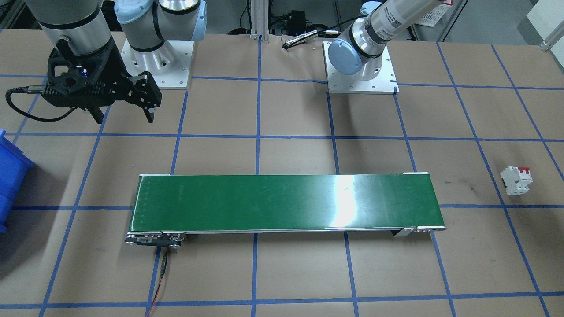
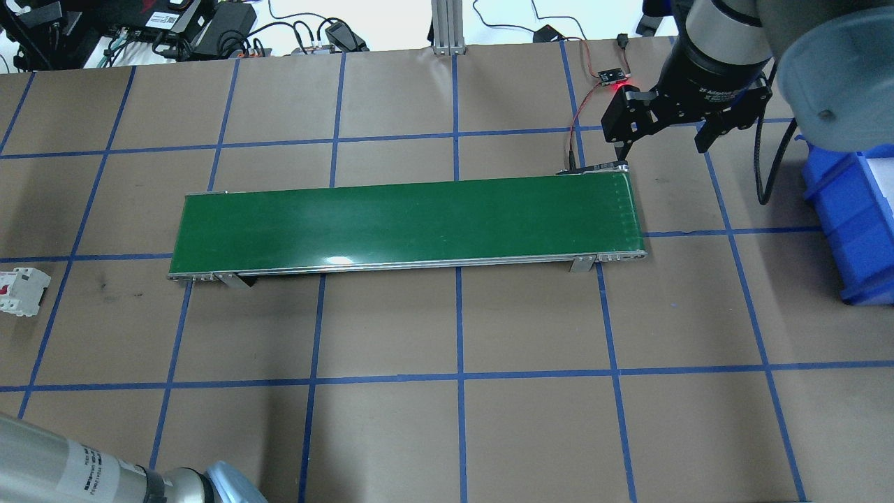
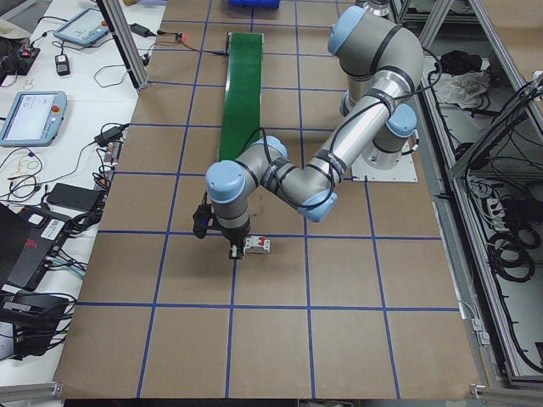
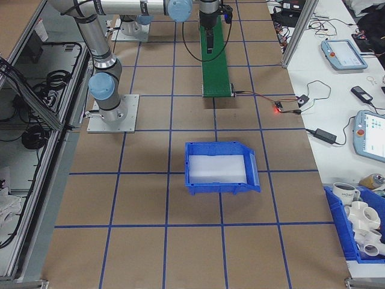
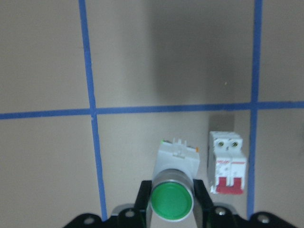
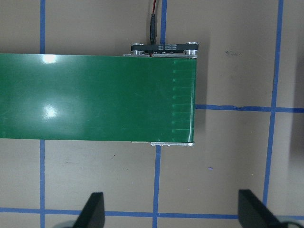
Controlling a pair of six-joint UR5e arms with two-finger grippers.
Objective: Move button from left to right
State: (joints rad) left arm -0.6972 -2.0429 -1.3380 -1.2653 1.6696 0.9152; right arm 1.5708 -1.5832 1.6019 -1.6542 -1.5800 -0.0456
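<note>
In the left wrist view, my left gripper [image 5: 172, 203] is shut on the button [image 5: 178, 159]. The button has a white body and a round green cap that faces the camera. It is well above the brown table, just left of the white circuit breaker [image 5: 228, 164]. In the exterior left view, the left gripper [image 3: 232, 244] points down beside that breaker [image 3: 257, 246]. My right gripper [image 2: 660, 150] hangs open and empty past the far end of the green conveyor belt [image 2: 405, 223]. Its fingers [image 6: 92, 211] frame the belt end [image 6: 185, 99] in the right wrist view.
The circuit breaker [image 1: 516, 179] lies on the table off the belt's end on my left side. A blue bin [image 4: 219, 167] sits on my right side beyond the belt. A cable and a small lit sensor board [image 2: 614, 75] lie near the right gripper.
</note>
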